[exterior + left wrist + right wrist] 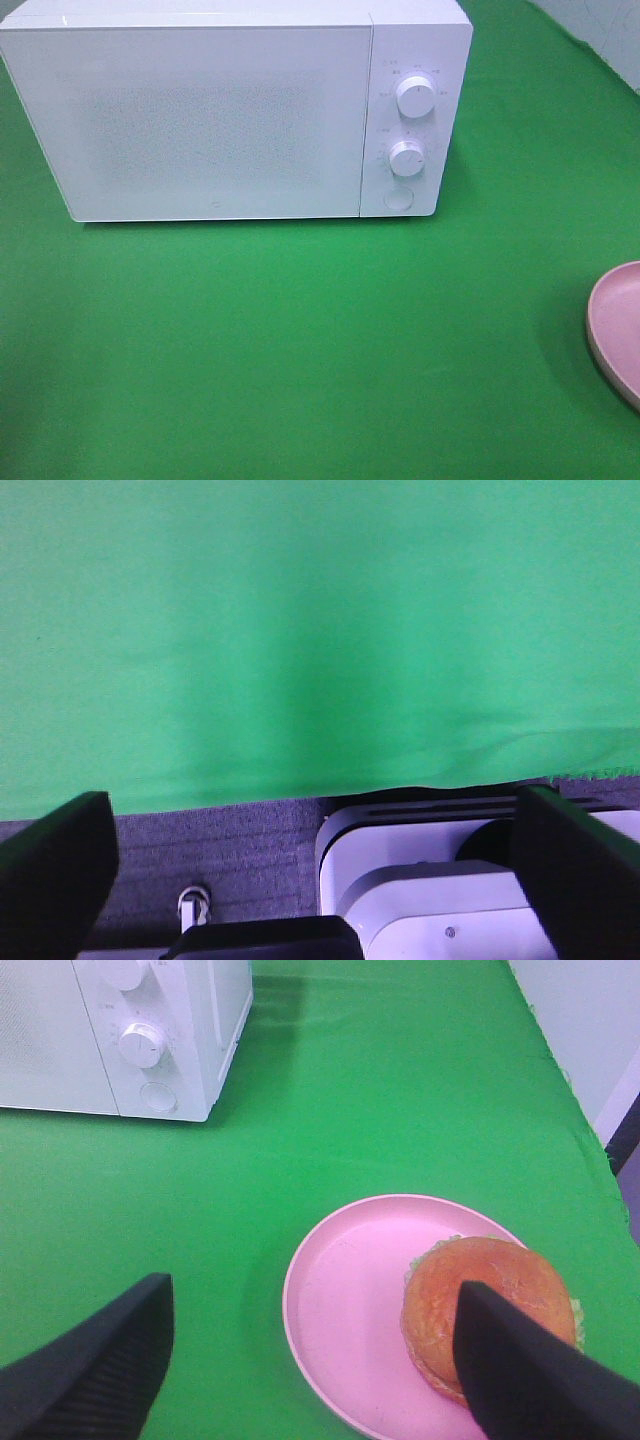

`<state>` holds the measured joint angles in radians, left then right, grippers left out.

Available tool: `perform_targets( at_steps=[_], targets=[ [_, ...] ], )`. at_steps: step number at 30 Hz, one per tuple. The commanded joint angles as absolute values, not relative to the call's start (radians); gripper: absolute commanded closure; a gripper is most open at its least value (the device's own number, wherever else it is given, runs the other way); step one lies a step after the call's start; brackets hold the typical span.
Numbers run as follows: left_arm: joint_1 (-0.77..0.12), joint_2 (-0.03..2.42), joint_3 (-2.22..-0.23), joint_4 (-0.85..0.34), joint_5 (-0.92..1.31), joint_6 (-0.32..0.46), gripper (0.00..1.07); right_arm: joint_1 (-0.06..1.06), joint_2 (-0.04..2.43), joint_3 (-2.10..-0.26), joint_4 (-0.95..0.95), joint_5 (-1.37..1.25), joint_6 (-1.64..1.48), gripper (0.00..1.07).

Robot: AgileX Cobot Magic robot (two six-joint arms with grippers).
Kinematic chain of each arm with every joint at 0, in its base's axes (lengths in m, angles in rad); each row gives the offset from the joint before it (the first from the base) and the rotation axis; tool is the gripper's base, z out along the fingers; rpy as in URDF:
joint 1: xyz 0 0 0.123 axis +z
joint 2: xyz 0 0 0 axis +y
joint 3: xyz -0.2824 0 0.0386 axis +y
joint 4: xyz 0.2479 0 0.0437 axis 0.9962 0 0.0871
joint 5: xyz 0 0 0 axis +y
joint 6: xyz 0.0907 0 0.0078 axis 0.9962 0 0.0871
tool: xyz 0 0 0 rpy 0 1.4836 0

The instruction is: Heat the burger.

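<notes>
The burger point(470, 1300), with a golden-brown bun and a rim of green lettuce, sits on a pink plate point(345, 1305) in the right wrist view. My right gripper point(310, 1360) is open above the plate, with one finger over the burger's edge. In the high view only the plate's rim point(618, 330) shows at the right edge; the burger is out of that view. The white microwave point(235, 105) stands at the back with its door shut. My left gripper point(300, 870) is open and empty over the green cloth's edge. Neither gripper shows in the high view.
The microwave has two knobs point(414, 97) point(407, 158) and a round button point(398, 197) on its right panel. A green cloth point(300, 340) covers the table. The cloth's edge point(300, 792), grey floor and a white arm base point(420, 880) show in the left wrist view.
</notes>
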<state>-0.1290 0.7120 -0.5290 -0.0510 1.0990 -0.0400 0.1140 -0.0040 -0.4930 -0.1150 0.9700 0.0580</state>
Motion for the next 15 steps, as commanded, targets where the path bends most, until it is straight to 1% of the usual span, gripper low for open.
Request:
perform_targets(
  at_steps=[1, 2, 3, 4, 9, 13, 15],
  targets=[
    [-0.126, 0.652, -0.517, -0.083, 1.069, 0.000, 0.06, 0.107, -0.032, -0.491, -0.114, 0.959, 0.050, 0.33],
    [-0.126, 0.628, -0.516, -0.091, 1.069, 0.024, 0.06, 0.107, -0.032, -0.491, -0.114, 0.959, 0.050, 0.33],
    [-0.126, 0.628, -0.516, -0.091, 1.069, 0.024, 0.06, 0.107, -0.032, -0.491, -0.114, 0.959, 0.050, 0.33],
    [-0.126, 0.590, -0.516, -0.104, 1.070, 0.050, 0.06, 0.107, -0.032, -0.491, -0.114, 0.959, 0.050, 0.33],
    [-0.126, 0.526, -0.516, -0.107, 1.070, 0.047, 0.06, 0.107, -0.032, -0.491, -0.114, 0.959, 0.050, 0.33],
    [-0.126, 0.450, -0.516, -0.148, 1.067, 0.038, 0.06, 0.107, -0.032, -0.491, -0.114, 0.959, 0.050, 0.33],
    [-0.126, 0.435, -0.516, -0.148, 1.067, 0.038, 0.06, 0.107, -0.032, -0.491, -0.114, 0.959, 0.050, 0.33]
  ],
)
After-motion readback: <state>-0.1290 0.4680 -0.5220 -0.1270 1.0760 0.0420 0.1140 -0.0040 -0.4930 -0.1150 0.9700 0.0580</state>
